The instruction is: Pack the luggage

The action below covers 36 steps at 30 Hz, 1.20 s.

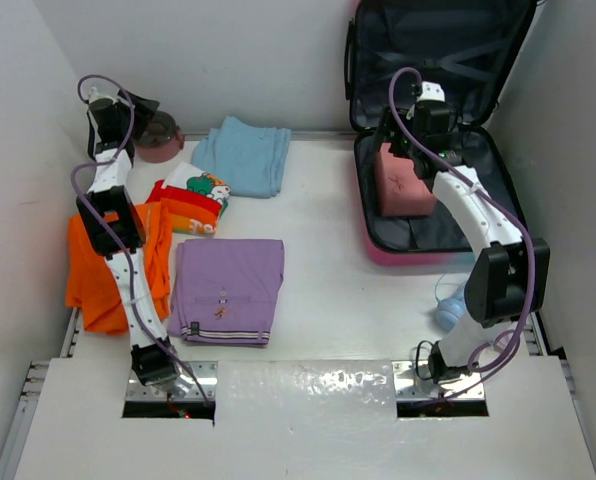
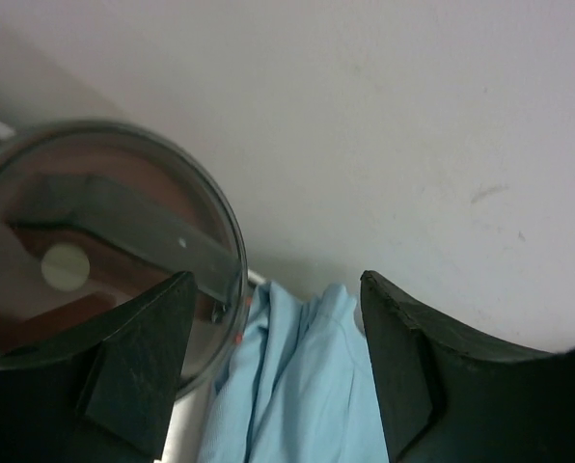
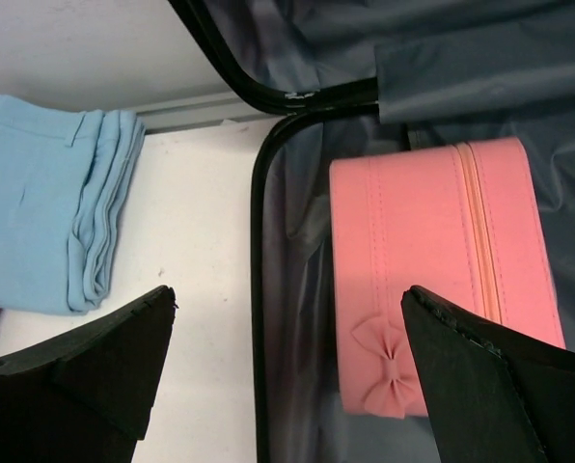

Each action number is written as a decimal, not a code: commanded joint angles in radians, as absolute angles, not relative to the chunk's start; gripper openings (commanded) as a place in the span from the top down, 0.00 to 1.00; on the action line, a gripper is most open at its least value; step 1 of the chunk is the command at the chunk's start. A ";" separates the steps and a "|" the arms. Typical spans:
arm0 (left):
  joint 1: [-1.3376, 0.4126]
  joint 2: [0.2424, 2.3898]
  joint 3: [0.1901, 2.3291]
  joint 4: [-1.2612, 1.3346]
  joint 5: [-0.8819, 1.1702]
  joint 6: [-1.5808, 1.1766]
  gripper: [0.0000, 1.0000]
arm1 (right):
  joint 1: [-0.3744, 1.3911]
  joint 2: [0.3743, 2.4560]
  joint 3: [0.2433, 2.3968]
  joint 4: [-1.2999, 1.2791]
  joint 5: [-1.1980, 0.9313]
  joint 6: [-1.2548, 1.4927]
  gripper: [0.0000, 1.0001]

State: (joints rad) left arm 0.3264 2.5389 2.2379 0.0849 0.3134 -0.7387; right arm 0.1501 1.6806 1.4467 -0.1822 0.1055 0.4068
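Nearest to us, left of centre, lies a folded purple garment [image 1: 226, 290] with a striped hem and a small mark on the front, too small for us to read. Left of it, an orange garment [image 1: 90, 275] is partly under the left arm. Near the right arm's base we see a pale blue object [image 1: 450, 306], partly hidden.

Farther back sits a folded shirt [image 1: 193, 197] with a cartoon print; any lettering on it is too small to read. Beyond that lie folded light blue trousers [image 1: 243, 155].

At the far left, the left gripper [image 2: 278, 289] hangs partly open with nothing between its fingers, just beside a round brown container [image 2: 95, 251] with a clear lid.

The luggage [image 1: 398, 256] lies open at the far right, its lid propped against the far wall. A small pink case [image 3: 432, 318] with a bow lies in the lower half. The right gripper [image 3: 287, 299] hovers over the luggage's left rim, spread wide and empty.
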 commanded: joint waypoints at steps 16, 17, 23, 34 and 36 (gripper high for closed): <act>0.313 2.713 2.432 0.100 0.226 -0.827 0.36 | 0.183 1.686 1.585 -0.179 0.206 0.267 0.01; 0.311 2.727 2.436 0.103 0.221 -0.828 0.36 | 0.189 1.683 1.583 -0.178 0.212 0.262 0.01; 0.308 2.770 2.445 0.213 0.203 -0.891 0.47 | 0.210 1.683 1.605 -0.176 0.224 0.222 0.01; 0.305 2.807 2.448 0.345 0.230 -0.977 1.00 | 0.233 1.684 1.638 -0.189 0.239 0.189 0.01; 0.307 2.803 2.438 0.389 0.251 -0.985 1.00 | 0.235 1.678 1.635 -0.198 0.239 0.187 0.01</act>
